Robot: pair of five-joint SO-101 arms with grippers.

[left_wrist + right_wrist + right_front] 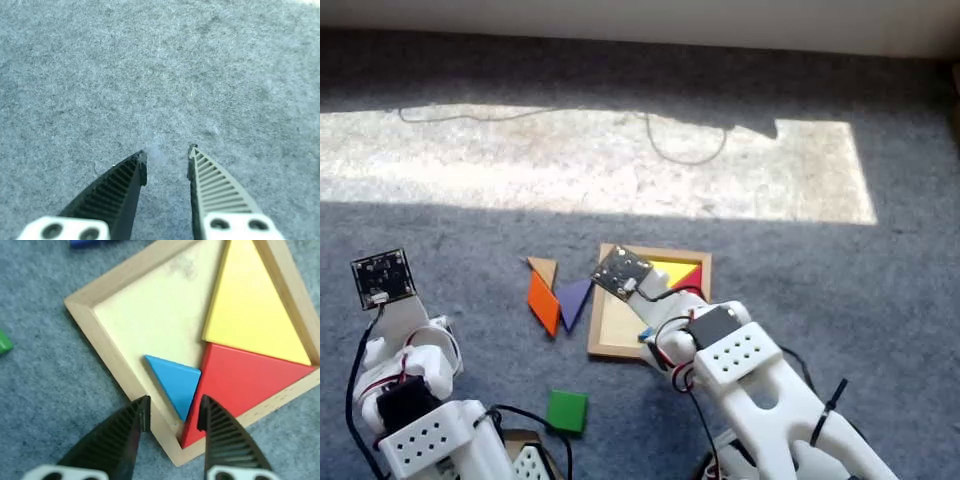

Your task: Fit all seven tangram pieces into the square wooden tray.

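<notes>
Jaws apart, the right gripper (174, 400) hangs above the blue triangle (175, 382), which lies flat in the wooden tray (117, 365) touching the red triangle (245, 385); likely light, stiff, slick, best pinched across its free edges.

In the tray (96, 335), the side nearer the loose pieces is bare wood, so fingers could go in there. The yellow triangle (255, 310), red triangle (245, 380) and small blue triangle (175, 382) take up the rest.

The right gripper (173, 405) hangs over the blue triangle's tip and the rim, fingers apart.

Beside the tray, the orange piece (542, 302), purple piece (572, 298) and tan piece (542, 268) crowd together. The green square (566, 411) lies apart, with carpet (150, 75) all round it. Open carpet lies before the left gripper (167, 150), whose fingers are spread.
</notes>
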